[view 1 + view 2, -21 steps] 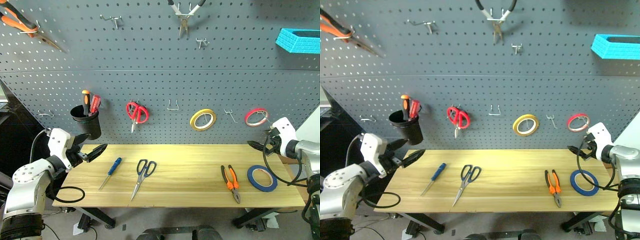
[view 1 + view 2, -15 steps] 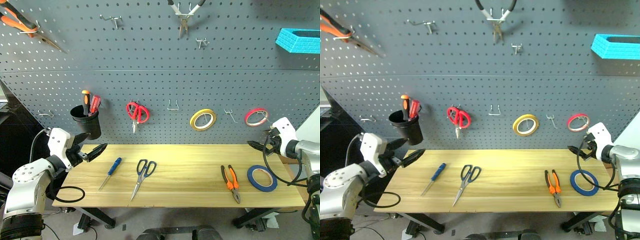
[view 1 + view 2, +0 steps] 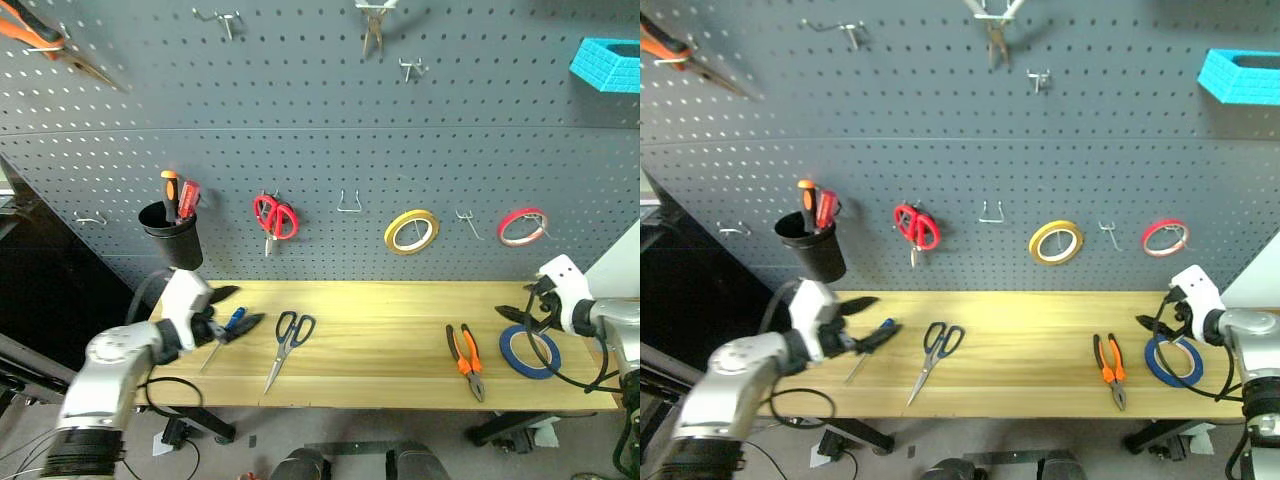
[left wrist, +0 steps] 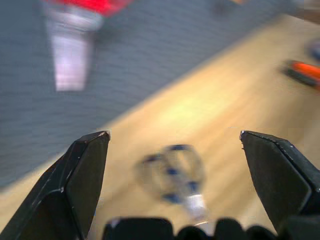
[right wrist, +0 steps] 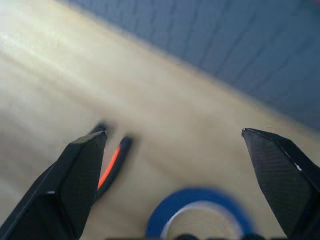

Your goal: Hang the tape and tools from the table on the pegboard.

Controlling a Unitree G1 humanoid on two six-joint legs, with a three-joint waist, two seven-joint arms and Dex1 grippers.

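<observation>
**Even light up top, heavy blur at the wrists**

Soft, even light on the worktop (image 3: pixel 380 340), a bright patch near its back edge. The pegboard (image 3: pixel 320 130) bows slightly toward the edges. Both wrist views smear badly; the pliers (image 5: pixel 112 162) are fuzzy.

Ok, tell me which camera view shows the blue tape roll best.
The left eye view: the blue tape lies whole and flat on the table. The right eye view shows it much the same, a cable crossing it. The right wrist view gives a blurred, cut-off arc.
</observation>
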